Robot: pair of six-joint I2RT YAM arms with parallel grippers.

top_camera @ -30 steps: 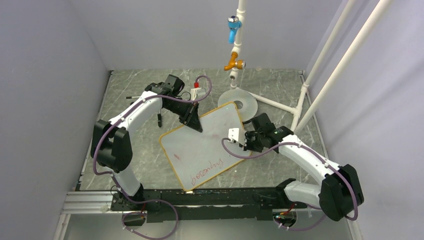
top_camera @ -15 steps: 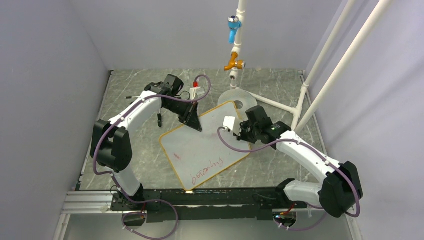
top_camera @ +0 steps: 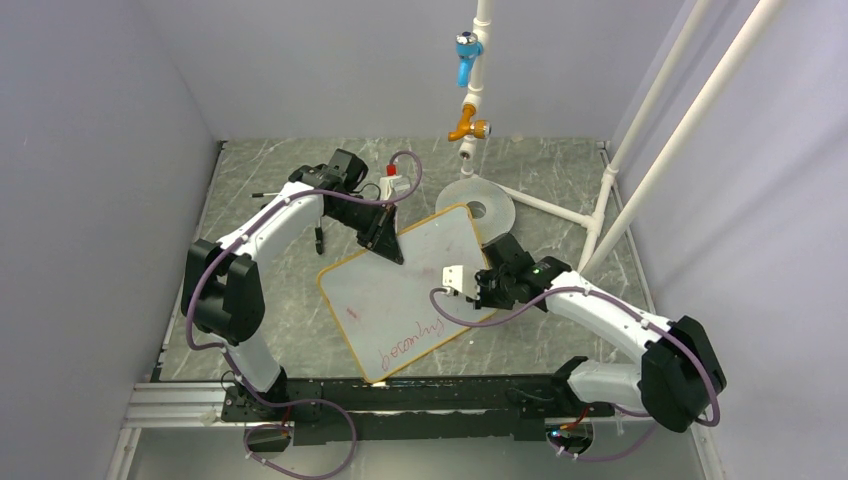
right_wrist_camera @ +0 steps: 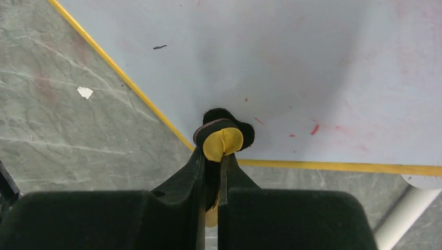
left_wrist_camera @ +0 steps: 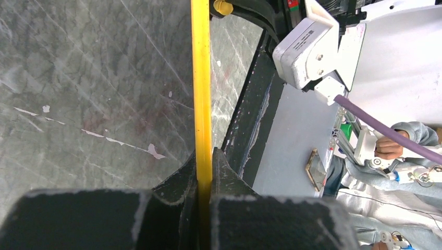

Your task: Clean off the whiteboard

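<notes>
The whiteboard (top_camera: pixel 405 285) was held at a tilt over the grey marbled table (top_camera: pixel 260 300) in the middle of the top view, turned at an angle so that one rounded corner pointed to the lower edge of the frame. A line of red handwriting (top_camera: pixel 410 340) ran across its lower part, and the rest of the surface showed only faint reddish smudges.

The left tool (top_camera: pixel 392 250) was closed on the board's upper left edge. In the left wrist view its two black fingers (left_wrist_camera: pixel 177 182) pinched the yellow frame, which ran straight up the middle of that picture.

The right tool (right_wrist_camera: pixel 211 156) was clamped on a small eraser (right_wrist_camera: pixel 223 143), yellow with a black felt underside. The felt pressed on the white surface just inside the frame, where two sides of the frame met behind the tool. Red flecks (right_wrist_camera: pixel 315 128) dotted the board to the right of the eraser, and a short black mark (right_wrist_camera: pixel 160 47) sat toward the upper left. A white chip (right_wrist_camera: pixel 85 92) lay on the table outside the frame.

In the top view, a round grey disc (top_camera: pixel 495 212) lay at the upper corner of the board, at the foot of a white pipe (top_camera: pixel 483 20) carrying a blue valve (top_camera: pixel 466 55) and an orange valve (top_camera: pixel 468 128).
</notes>
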